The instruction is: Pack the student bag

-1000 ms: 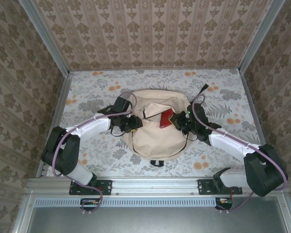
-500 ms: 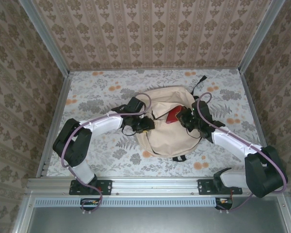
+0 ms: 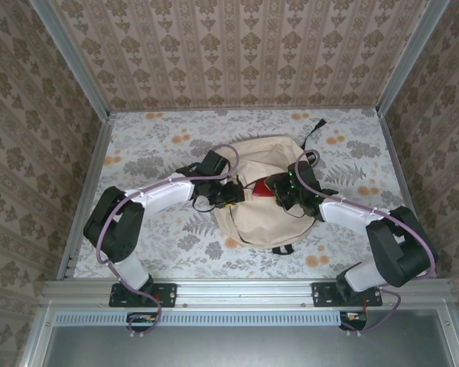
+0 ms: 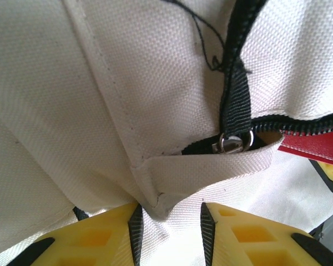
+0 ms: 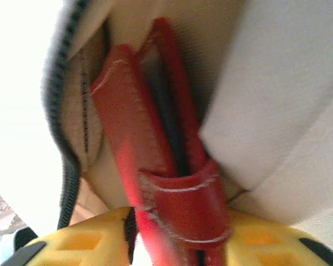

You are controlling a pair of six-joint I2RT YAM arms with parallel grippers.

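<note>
Student bag (image 3: 264, 222), mid-frame between both claws.
Left gripper (image 4: 167, 221) stands open at its cloth by the zip (image 4: 299, 122); red case (image 5: 136, 133) points into the opening from between the jaws of the right gripper (image 5: 177, 238), grip uncertain.

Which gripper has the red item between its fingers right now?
The right gripper: the red item sits between its yellow fingers, while the left gripper stands open around a beige fold of the student bag.

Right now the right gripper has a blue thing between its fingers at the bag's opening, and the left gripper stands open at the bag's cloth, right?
Not quite: it is red, not blue, as the right wrist view shows. The red thing sits between the fingers of the right gripper at the opening of the student bag; the left gripper stands open at the cloth.
</note>
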